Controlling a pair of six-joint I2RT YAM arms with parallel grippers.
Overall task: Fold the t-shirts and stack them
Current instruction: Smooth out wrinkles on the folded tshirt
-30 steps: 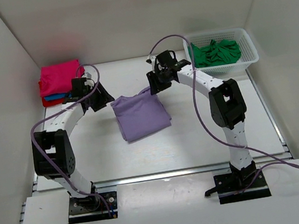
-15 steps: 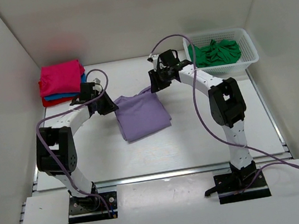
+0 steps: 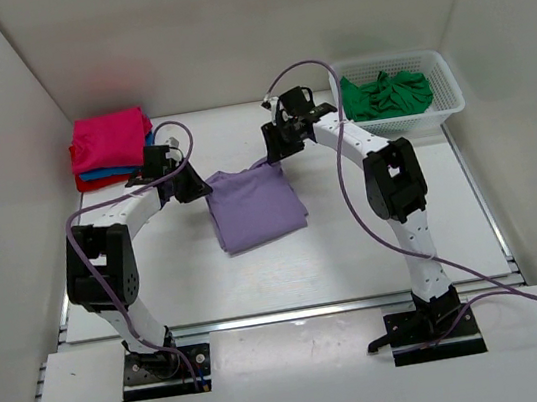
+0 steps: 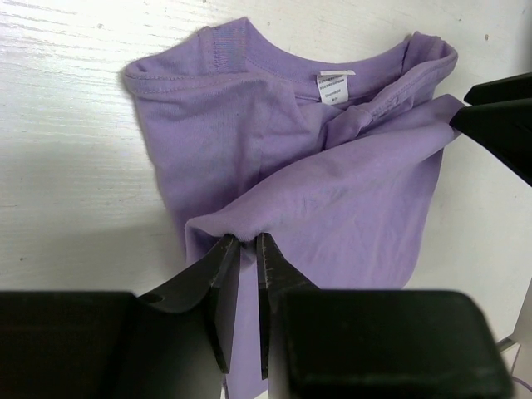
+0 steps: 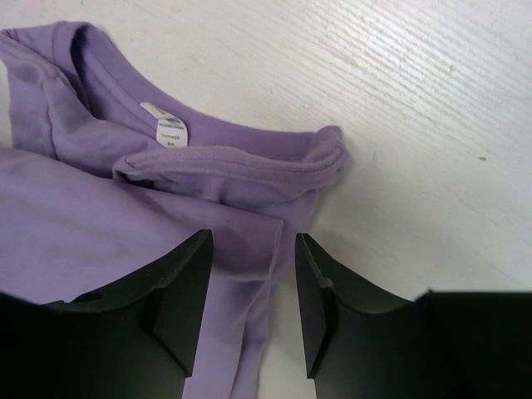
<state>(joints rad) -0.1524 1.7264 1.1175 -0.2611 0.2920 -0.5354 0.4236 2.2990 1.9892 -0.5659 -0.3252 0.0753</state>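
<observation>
Left pincer [image 4: 247, 243] slid in from 9 o'clock, nipped nearly closed on edge of lilac t-shirt [image 3: 254, 203], right pincer [image 5: 253, 241] part open astride back right corner beside collar, shirt lying mid table [image 3: 355, 239]

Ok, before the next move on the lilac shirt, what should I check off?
1. Left claw pinching the lilac t-shirt edge: ok.
2. Right claw gripping: not ok, jaws open, astride the collar-end edge.
3. Layers in the left pinch: cannot tell.
4. Fold flat: not ok, rumpled near the collar.
5. Stack at the far left tidy: ok.
6. Basket emptied: not ok, green t-shirt crumpled inside.
</observation>
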